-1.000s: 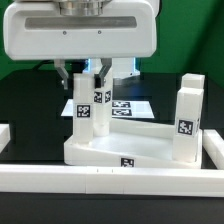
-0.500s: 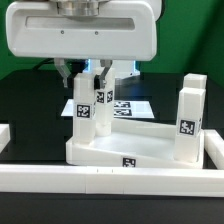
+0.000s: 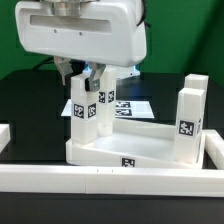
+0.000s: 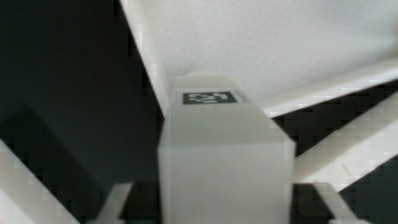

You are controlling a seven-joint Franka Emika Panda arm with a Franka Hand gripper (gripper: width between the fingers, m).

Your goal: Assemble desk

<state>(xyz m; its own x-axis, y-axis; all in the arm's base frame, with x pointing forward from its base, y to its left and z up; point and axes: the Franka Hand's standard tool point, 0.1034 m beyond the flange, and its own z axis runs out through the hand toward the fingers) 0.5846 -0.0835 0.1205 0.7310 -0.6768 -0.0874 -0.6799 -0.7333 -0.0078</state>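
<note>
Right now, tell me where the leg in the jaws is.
In the exterior view the held leg stands upright at the tabletop's left corner, under the gripper, with a second leg just behind it and the marker board beyond.

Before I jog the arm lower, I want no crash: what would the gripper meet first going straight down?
The gripper sits over an upright leg on the tabletop; it would likely meet that leg first, though depth is unclear.

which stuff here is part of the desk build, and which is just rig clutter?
Job:
- tabletop
- gripped leg
- second rear leg
- two legs on exterior view's right

Not job:
- gripper
- marker board
- border rails
</note>
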